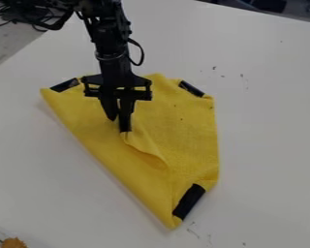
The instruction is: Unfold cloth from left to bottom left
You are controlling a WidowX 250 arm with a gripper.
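While the yellow cloth (pixel 190 131) lies part-folded and puckered, I cannot tell the claw's (pixel 119 126) opening or hold.

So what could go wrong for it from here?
The gripper is down at the tip of a small loose flap, where the yellow cloth seems to lie in layers. It might catch an extra layer, or miss the flap altogether. And since I see nothing holding the cloth to the table, a pull could drag the whole piece along rather than open it.
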